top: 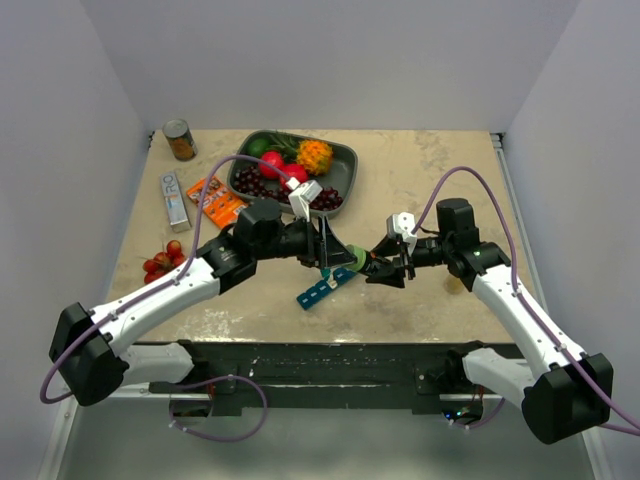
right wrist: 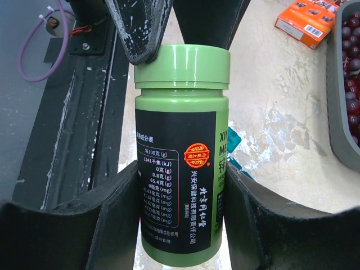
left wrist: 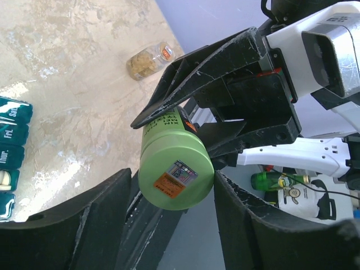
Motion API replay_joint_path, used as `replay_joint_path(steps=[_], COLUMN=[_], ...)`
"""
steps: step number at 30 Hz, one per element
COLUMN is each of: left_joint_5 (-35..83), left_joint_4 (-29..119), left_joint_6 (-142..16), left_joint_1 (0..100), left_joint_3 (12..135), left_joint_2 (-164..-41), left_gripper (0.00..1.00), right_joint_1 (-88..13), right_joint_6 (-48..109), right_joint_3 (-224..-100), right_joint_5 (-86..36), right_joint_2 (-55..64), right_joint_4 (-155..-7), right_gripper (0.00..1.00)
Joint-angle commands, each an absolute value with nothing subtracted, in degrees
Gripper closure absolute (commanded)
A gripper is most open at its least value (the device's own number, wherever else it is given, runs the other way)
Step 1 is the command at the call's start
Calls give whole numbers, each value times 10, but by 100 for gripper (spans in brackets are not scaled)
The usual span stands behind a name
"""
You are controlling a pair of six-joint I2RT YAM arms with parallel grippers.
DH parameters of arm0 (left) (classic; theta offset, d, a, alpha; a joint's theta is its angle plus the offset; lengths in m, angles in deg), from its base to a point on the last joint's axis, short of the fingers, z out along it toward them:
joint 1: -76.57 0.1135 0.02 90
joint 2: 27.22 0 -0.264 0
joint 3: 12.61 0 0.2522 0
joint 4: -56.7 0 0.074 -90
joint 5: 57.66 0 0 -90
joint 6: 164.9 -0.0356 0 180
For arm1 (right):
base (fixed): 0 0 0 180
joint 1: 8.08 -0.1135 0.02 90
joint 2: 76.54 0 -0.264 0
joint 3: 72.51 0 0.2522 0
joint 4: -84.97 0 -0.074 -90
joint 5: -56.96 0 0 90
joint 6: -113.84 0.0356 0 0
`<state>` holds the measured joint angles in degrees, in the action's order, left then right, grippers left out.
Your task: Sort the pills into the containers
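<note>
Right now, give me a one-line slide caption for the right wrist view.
Right hand grips a black-labelled green plastic bottle while the left hand flanks its cap.

The teal-blue pill-organizer strip (top: 325,288) lies flat and slantwise on the tabletop (top: 430,180), just beneath the left hand (top: 338,258), its day-labelled compartments in one row.

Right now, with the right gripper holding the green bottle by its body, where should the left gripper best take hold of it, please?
By the cap, I would judge. The right gripper clamps the labelled body of the green bottle, leaving only that round cap free, pointing toward the left gripper. Come in along the bottle's axis, a finger on each side of the cap's wall.
</note>
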<state>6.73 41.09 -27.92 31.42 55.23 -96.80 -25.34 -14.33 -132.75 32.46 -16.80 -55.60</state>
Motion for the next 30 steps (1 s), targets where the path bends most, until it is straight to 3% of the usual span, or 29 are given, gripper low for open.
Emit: replay_joint_path(steps=[1, 13, 25, 30], left_joint_5=[43, 42, 4, -77], left_joint_4=[421, 430, 345, 313], left_joint_6=[-269, -280, -373, -458], left_joint_1=[309, 302, 302, 302], left_joint_3=[579, 597, 650, 674], left_joint_2=[-974, -986, -1021, -1054], left_gripper=[38, 39, 63, 73], right_joint_1=[-257, -257, -257, -257], right_joint_6=[-144, -140, -140, -133], right_joint_3=[-1341, -1340, -1338, -1340], right_joint_5=[339, 337, 335, 340], right_joint_2=[-175, -176, -176, -176], right_joint_4=[-581, -584, -584, -587], right_gripper=[100, 100, 100, 100])
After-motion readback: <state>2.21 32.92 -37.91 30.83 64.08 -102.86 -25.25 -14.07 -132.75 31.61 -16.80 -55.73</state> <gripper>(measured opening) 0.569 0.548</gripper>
